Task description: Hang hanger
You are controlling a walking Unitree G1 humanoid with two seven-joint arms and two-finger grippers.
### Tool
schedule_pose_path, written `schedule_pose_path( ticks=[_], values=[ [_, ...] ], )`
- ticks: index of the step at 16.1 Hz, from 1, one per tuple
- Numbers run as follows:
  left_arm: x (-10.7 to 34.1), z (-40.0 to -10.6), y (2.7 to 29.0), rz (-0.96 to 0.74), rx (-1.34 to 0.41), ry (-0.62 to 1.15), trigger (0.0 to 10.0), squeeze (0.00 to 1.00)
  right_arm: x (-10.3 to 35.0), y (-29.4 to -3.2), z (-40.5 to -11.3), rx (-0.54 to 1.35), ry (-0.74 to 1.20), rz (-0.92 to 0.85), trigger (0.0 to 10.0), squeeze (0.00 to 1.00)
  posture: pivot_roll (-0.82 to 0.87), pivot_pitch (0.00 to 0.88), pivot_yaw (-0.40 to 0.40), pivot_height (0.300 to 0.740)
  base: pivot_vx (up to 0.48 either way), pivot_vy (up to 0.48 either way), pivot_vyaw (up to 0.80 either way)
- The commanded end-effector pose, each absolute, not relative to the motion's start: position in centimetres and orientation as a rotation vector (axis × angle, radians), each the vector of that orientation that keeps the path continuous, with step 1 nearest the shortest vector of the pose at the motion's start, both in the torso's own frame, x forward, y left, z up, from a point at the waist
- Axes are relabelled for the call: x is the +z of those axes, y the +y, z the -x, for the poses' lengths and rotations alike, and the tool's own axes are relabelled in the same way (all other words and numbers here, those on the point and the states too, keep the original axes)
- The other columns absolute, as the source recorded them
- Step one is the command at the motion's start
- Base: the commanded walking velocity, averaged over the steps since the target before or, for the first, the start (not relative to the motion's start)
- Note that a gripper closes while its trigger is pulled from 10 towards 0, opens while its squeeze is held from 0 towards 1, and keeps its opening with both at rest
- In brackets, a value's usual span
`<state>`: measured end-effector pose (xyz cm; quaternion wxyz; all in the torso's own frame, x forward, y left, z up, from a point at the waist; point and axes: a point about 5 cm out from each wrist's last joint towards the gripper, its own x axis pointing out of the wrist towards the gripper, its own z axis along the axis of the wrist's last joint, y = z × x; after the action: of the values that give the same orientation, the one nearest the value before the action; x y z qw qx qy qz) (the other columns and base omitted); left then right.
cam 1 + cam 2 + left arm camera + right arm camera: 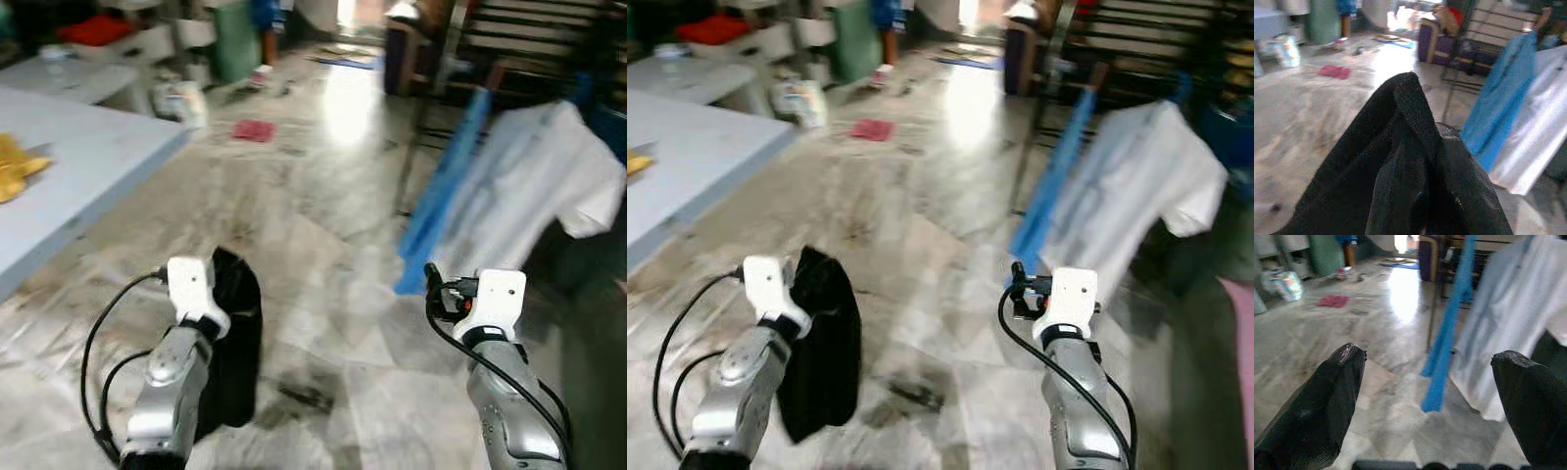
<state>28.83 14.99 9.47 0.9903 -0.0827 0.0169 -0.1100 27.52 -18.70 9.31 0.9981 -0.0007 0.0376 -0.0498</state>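
A black garment (pixel 235 343) hangs from my left gripper (pixel 223 279) low over the marble floor. In the left wrist view the black garment (pixel 1410 171) covers the fingers, and I can make out no hanger in it. My right gripper (pixel 1427 357) is held forward, open, with nothing between its fingers (pixel 1342 382). Ahead on the right stands a dark metal clothes rack (pixel 416 127). A blue garment (pixel 446 186) and a white shirt (pixel 529 186) hang on it, about a step beyond my right gripper.
A light blue table (pixel 78 166) with a yellow thing (pixel 15 166) on it runs along the left. A red cloth (pixel 253 129) and a white bag (pixel 181 103) lie on the floor farther off. A dark purple seat (pixel 402 59) stands at the back.
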Motion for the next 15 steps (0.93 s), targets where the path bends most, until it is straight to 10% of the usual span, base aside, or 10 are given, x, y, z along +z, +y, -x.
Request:
schedule_pose_path(
  ticks=[1,9,15],
  values=[
    [10.6,-29.2,14.7,0.164,-0.250,-0.004,10.0,0.00,9.8,-18.9,-27.5,-0.108,0.063,0.008,10.0,0.00,-0.01,0.000,0.003,0.740,0.000,0.000,-0.80],
    [10.1,-29.1,12.9,0.215,-0.285,0.009,10.0,0.00,10.2,-19.0,-28.2,-0.089,0.056,0.022,10.0,0.00,-0.03,0.000,-0.012,0.740,0.092,0.000,-0.78],
    [10.1,-29.2,12.4,0.216,-0.309,0.010,10.0,0.00,10.1,-18.8,-27.7,-0.106,0.050,0.010,10.0,0.00,-0.04,0.000,0.009,0.740,0.276,0.000,0.00]
  ],
)
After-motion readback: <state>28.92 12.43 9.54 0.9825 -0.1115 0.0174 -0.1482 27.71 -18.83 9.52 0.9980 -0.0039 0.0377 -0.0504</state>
